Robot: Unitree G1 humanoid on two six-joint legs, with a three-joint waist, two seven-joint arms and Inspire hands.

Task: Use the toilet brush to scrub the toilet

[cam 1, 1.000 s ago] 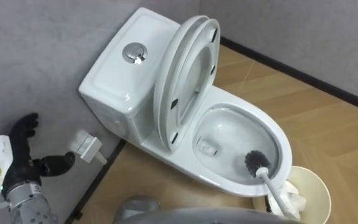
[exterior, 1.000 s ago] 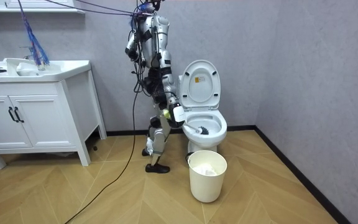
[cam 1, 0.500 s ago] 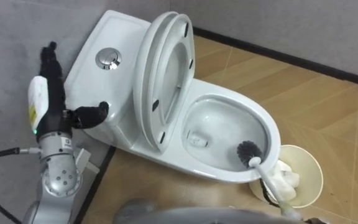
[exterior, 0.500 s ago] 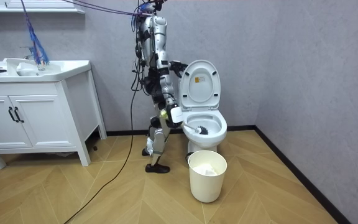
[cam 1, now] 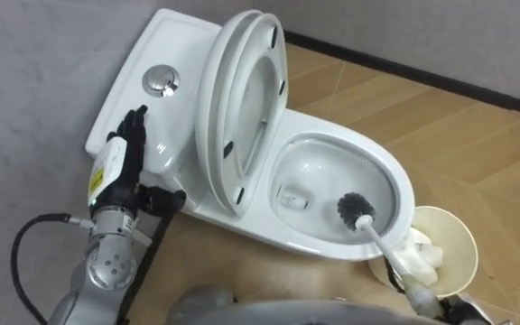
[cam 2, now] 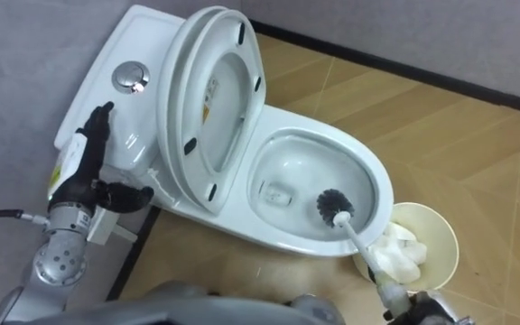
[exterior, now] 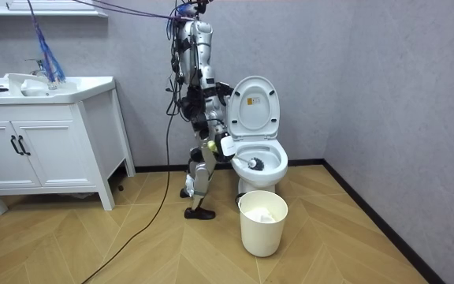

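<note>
A white toilet stands with its seat and lid raised against the tank, which has a round chrome flush button on top. A toilet brush with a black head sits inside the bowl, and its white handle slants down to the lower right. There my right hand is shut on the handle at the picture's edge. My left hand is open beside the tank's near corner, fingers straight and pointing up at the tank top just short of the button.
A white waste bin holding crumpled paper stands on the wood floor right by the bowl's front. In the room view I stand at the toilet's left side, with a white sink cabinet farther left and grey walls behind.
My left hand rose from low by the wall and came in to the tank's corner. The brush head stays in the bowl, shifted slightly. The head camera moved.
</note>
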